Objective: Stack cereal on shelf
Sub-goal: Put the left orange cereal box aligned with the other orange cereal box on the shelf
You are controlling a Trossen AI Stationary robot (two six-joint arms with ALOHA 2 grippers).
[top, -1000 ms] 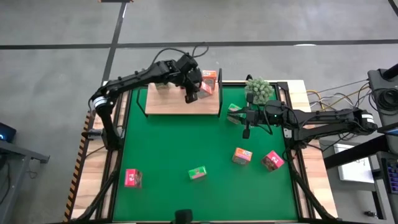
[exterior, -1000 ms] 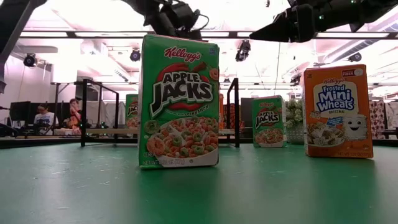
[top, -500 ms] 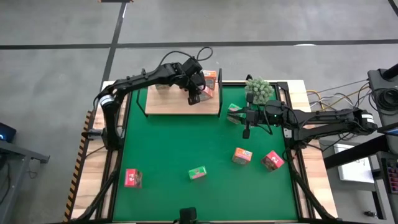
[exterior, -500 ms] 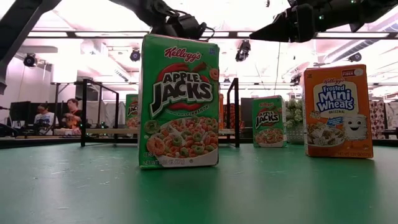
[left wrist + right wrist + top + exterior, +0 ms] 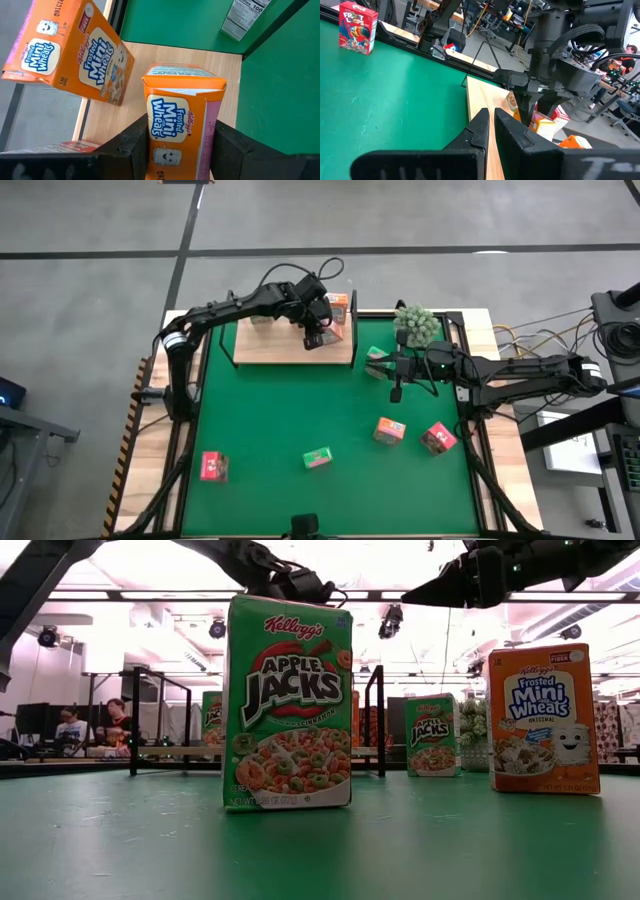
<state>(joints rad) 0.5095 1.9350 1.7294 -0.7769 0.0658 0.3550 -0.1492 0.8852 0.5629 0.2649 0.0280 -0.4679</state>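
The wooden shelf (image 5: 285, 347) stands at the mat's far side. My left gripper (image 5: 316, 332) hovers over its right end, shut on an orange cereal box (image 5: 177, 115). A second orange box (image 5: 337, 310) (image 5: 85, 55) stands tilted on the shelf just beyond it, and a pink-red box (image 5: 60, 147) shows beside my finger. My right gripper (image 5: 396, 390) is shut and holds nothing, next to a green box (image 5: 377, 357) on the mat. Loose boxes on the mat: pink-red (image 5: 213, 467), green (image 5: 317, 459), orange (image 5: 389, 430), pink-red (image 5: 438, 438). My left gripper pinches the orange box between its two fingers (image 5: 132, 142), one on each broad face, near the box's lower part (image 5: 155, 142). The fingers come from above and slant toward the shelf. The box is upright over the shelf board (image 5: 220, 65); whether its base touches the wood I cannot tell.
A small green plant (image 5: 417, 323) stands at the far right, close to my right arm. Black wire brackets (image 5: 372, 720) close both shelf ends. A green box (image 5: 212, 718) sits at the shelf's left part. People sit in the room behind the table.
My left gripper, still shut on the orange box, has moved down a little. The right arm has kept still.
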